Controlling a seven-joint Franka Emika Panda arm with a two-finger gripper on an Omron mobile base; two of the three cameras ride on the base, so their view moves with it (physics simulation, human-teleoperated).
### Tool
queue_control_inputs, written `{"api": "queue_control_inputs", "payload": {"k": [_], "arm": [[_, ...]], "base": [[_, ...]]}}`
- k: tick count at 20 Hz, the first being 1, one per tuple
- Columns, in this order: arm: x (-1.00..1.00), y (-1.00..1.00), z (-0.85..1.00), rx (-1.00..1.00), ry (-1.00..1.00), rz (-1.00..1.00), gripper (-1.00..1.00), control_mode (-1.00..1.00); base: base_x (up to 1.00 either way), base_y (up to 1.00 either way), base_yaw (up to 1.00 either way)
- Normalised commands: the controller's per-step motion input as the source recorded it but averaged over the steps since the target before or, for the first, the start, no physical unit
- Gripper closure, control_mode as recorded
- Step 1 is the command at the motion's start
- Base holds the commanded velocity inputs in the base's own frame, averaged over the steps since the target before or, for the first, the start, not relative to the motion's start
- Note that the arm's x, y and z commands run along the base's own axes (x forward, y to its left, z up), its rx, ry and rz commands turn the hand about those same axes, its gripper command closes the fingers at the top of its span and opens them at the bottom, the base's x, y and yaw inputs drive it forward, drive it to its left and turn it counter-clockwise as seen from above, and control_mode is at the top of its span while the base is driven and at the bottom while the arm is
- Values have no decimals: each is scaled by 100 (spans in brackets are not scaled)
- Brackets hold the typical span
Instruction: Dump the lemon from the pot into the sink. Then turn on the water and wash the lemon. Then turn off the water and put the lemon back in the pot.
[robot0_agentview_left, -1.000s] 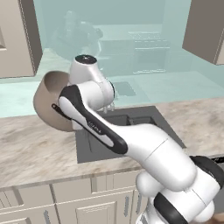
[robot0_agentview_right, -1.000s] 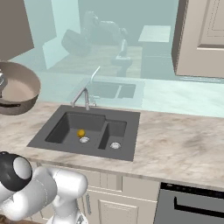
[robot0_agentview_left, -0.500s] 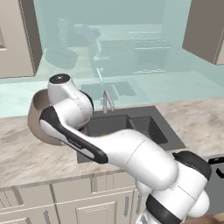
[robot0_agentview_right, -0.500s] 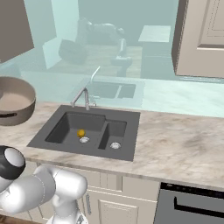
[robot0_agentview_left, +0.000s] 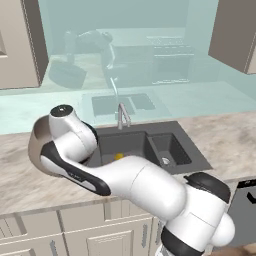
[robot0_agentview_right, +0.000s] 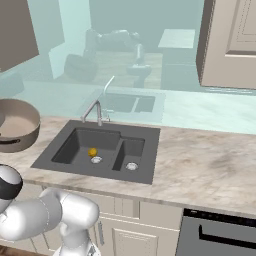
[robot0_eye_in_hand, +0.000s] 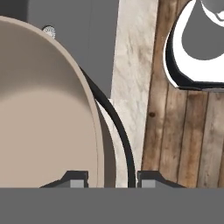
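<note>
A: Gripper (robot0_eye_in_hand: 108, 179) first; what does it have?

B: Its two fingertips (robot0_eye_in_hand: 75, 179) straddle the wall of the pot (robot0_eye_in_hand: 48, 109), one inside, one outside by the dark handle loop; the jaws are clamped on that rim; nothing lies in the part of the pot's pale inside that shows.

A: Room around the pot?

B: In the right base view the pot (robot0_agentview_right: 17, 125) is held tilted above the left end of the counter (robot0_agentview_right: 200, 170), close beside the sink (robot0_agentview_right: 75, 145); bare marble lies between the two; in the hand view the counter's front edge runs just beside the handle, with wooden floor (robot0_eye_in_hand: 183, 144) beyond it.

A: Lemon?

B: Lemon (robot0_agentview_right: 92, 151) rests on the floor of the larger basin, just beside its silver drain (robot0_agentview_right: 96, 160); the left base view shows the lemon (robot0_agentview_left: 118, 156) there too, half hidden behind the arm; the faucet (robot0_agentview_right: 94, 111) stands at the back rim, spout over that basin.

A: Arm pose?

B: It sweeps from the base leftward along the counter's front; the wrist bends down over the pot (robot0_agentview_left: 37, 142).
</note>
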Motion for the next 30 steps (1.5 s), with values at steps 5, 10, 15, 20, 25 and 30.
{"api": "queue_control_inputs", "payload": {"k": [5,10,15,20,25,30], "arm": [[15,24,-36,-1,0,0,100,-100],[5,20,-30,-3,0,0,100,-100],[6,10,-27,-6,0,0,100,-100],[16,6,-22,-4,0,0,100,-100],[13,2,-23,-4,0,0,100,-100],[20,2,-26,-3,0,0,100,-100]], "base": [[0,0,0],[0,0,0],[0,0,0],[0,0,0],[0,0,0],[0,0,0]]}}
